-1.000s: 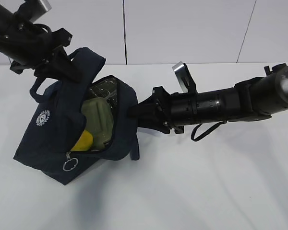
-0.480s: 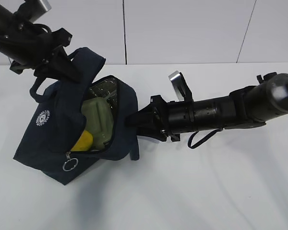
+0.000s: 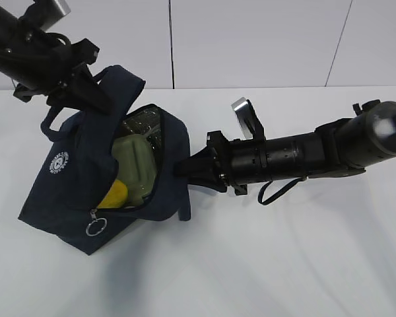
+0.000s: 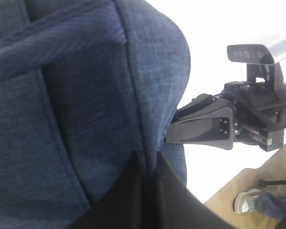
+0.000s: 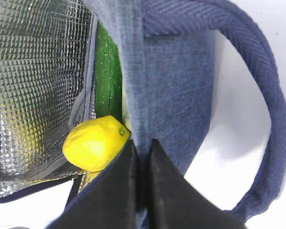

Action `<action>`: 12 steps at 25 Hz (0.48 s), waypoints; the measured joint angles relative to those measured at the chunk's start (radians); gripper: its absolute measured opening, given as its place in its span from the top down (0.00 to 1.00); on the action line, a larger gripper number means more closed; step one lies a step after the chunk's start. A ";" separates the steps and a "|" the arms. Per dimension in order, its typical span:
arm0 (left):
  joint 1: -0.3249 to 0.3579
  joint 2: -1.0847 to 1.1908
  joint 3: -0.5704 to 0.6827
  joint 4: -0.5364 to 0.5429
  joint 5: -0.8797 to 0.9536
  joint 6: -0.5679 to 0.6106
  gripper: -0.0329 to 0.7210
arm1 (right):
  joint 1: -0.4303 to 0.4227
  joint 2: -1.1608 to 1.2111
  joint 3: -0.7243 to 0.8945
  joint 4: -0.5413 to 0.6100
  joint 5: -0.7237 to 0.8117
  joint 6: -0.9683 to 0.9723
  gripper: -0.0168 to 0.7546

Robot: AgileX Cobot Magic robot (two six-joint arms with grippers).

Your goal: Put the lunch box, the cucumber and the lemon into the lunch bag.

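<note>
The navy lunch bag (image 3: pixel 72 191) lies open on the white table. Inside it, the exterior view shows the sage-green lid of the lunch box (image 3: pixel 136 165) and the yellow lemon (image 3: pixel 116 193). In the right wrist view the lemon (image 5: pixel 95 143) lies against the dark green cucumber (image 5: pixel 108 76), beside the foil lining (image 5: pixel 38 71). My left gripper (image 3: pixel 96 92) is shut on the bag's far rim; the left wrist view shows its tips (image 4: pixel 150 164) pinching the fabric (image 4: pixel 86 95). My right gripper (image 3: pixel 181 168) is closing on the bag's right wall (image 5: pixel 181 86), with its tips (image 5: pixel 142 148) either side of it.
The bag's ring zipper pull (image 3: pixel 96 228) hangs at its near corner and a loop handle (image 5: pixel 271 119) curves out on the right. The right arm (image 3: pixel 303 155) stretches across the table. Past the table edge, the floor and a shoe (image 4: pixel 250 200) show.
My right arm has shifted only very slightly against the bag's side, its gripper now closing on it. The bag, its contents and the left arm have not visibly moved.
</note>
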 joint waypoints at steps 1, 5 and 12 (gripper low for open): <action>0.000 0.000 0.000 0.000 0.000 0.000 0.97 | 0.000 0.000 0.000 0.000 0.001 0.000 0.80; 0.000 0.000 0.000 0.000 0.000 0.000 0.97 | 0.000 0.000 0.000 0.000 0.003 0.000 0.90; 0.000 0.000 0.000 0.000 0.013 0.000 0.97 | 0.000 0.004 0.000 0.000 0.010 -0.030 0.95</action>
